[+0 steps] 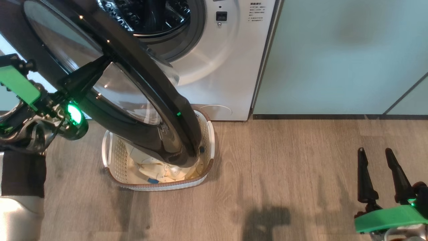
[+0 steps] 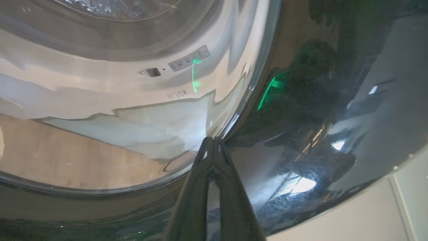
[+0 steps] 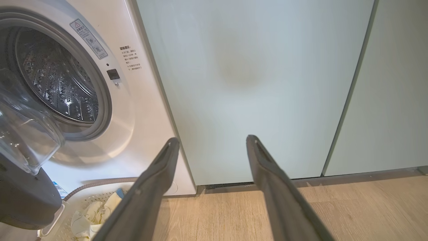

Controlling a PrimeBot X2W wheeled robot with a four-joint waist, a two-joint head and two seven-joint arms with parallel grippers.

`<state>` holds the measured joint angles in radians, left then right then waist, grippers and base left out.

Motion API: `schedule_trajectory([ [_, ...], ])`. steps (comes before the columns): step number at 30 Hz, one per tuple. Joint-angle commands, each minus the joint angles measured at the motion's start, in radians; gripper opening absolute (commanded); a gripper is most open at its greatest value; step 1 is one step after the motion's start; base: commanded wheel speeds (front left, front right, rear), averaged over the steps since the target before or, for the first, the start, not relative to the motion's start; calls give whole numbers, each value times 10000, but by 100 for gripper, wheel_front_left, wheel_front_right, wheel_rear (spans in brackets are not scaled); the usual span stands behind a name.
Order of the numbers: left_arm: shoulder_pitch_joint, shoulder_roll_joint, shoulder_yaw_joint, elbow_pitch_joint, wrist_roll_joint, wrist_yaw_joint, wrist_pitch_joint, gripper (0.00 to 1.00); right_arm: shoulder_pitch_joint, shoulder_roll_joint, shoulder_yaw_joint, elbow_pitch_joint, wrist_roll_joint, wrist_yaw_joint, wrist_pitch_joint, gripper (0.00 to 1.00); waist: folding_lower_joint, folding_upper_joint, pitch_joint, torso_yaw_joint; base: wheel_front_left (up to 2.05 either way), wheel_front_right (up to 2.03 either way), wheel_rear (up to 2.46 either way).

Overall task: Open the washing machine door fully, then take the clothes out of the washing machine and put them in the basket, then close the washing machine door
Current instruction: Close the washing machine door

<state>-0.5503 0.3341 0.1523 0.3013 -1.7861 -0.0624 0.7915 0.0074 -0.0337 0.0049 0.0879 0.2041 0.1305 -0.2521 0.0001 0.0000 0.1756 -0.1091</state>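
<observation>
The big white front-loading washing machine (image 1: pixel 220 73) stands with its ribbed, dimpled steel drum (image 3: pixel 57 80) exposed inside a grey gasket. The washing machine door (image 1: pixel 150 87), a large round disc with a wide glossy black rim and a bulging clear glass bowl, stands swung out on the left. In the head view its lower edge crosses over the back of the small rectangular cream plastic basket (image 1: pixel 120 157). This basket has perforated walls, a brown rim and white side handles, and it sits on the wood-grain floor (image 1: pixel 284 167) just in front of the machine. The soft pale yellow clothes (image 1: pixel 153 170) with blue patches lie crumpled inside it.

Smooth pale green cabinet panels (image 1: pixel 334 57) meet the machine's right edge. Bare floor stretches wide to the right of the basket.

The left gripper (image 1: pixel 105 61) has its long dark fingers clenched together, grasping nothing. Their tips appear to touch the door's outer face where glass meets black rim. The right gripper (image 1: pixel 375 151) hangs low over open floor, well apart from the basket, fingers spread wide and empty.
</observation>
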Motion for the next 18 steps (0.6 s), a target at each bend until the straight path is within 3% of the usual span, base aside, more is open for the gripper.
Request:
schedule_trajectory([
  [1,-508,417,306,-318,118,-110,49,0,-356,-166,198,-293,82,2,-97,100,-1,0,0,0,0,0,0],
  [18,431,121,889,-1127,127,-483,-321,0,-276,-166,-46,-346,61,2,-97,100,-1,0,-62,355,0,0,0],
])
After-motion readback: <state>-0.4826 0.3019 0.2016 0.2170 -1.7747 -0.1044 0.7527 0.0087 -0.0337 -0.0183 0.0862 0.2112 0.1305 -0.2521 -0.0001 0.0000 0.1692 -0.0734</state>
